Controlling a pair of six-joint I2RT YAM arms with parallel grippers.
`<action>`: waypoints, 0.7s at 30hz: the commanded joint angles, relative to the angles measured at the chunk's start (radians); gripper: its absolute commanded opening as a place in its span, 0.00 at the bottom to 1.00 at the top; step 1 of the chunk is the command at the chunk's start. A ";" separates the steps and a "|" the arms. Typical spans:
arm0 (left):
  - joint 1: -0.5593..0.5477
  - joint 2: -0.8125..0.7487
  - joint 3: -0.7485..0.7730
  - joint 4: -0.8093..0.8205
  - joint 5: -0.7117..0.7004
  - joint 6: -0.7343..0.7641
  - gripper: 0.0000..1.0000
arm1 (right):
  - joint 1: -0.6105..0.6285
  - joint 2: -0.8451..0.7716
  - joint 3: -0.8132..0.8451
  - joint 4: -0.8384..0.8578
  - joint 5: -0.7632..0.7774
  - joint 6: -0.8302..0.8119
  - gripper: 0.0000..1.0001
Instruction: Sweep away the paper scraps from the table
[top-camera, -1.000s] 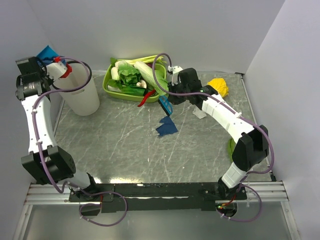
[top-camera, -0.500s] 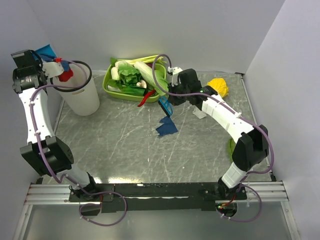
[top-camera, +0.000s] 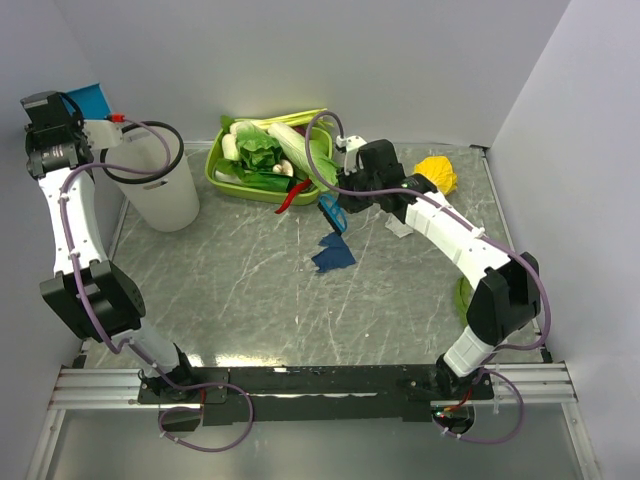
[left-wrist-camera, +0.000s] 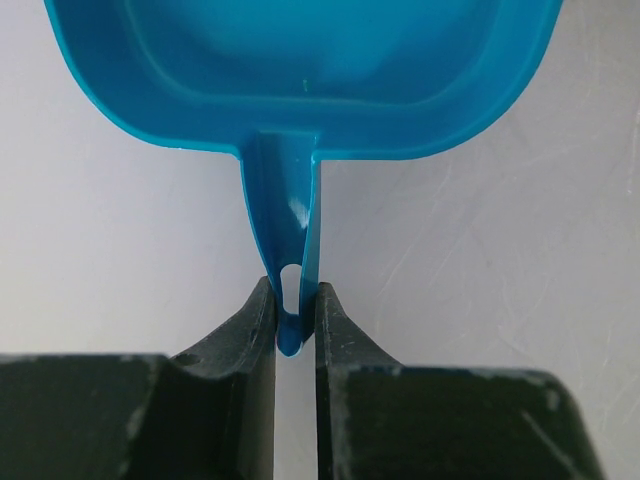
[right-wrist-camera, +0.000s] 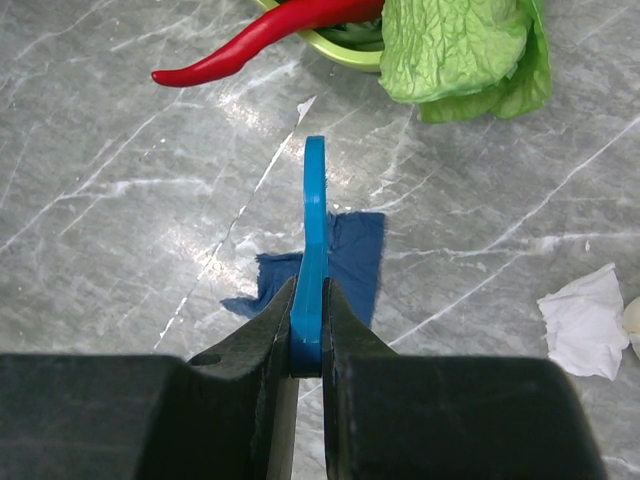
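Left wrist view showed the left gripper (left-wrist-camera: 292, 300) clamped on the handle of the light-blue dustpan (left-wrist-camera: 300, 60). The right gripper (right-wrist-camera: 308, 292) pinched a thin blue tool (right-wrist-camera: 315, 200) (seen edge-on) just beside a dark blue paper scrap (right-wrist-camera: 340, 255) toward the far edge of the table (right-wrist-camera: 120, 200); a white scrap (right-wrist-camera: 582, 320) lay rightward.

A blue dustpan (left-wrist-camera: 300, 60) is sticking out ahead of the left claw (left-wrist-camera: 293, 310). A thin blue tool (right-wrist-camera: 314, 220) is poking from the right claw (right-wrist-camera: 308, 300). Ahead of it, a red chili (right-wrist-camera: 260, 40) is lying at the edge of a green tray (right-wrist-camera: 345, 55) — leafy greens (right-wrist-camera: 460, 50) are spilling over its rim.
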 joint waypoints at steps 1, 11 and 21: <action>-0.002 -0.042 -0.019 0.060 0.002 -0.037 0.01 | -0.006 -0.063 0.001 0.035 -0.001 -0.006 0.00; 0.001 -0.030 0.012 0.042 -0.041 -0.049 0.01 | -0.005 -0.047 0.022 0.027 -0.013 0.000 0.00; 0.009 -0.054 -0.039 0.138 -0.048 0.003 0.01 | -0.005 -0.061 0.005 0.027 -0.015 -0.003 0.00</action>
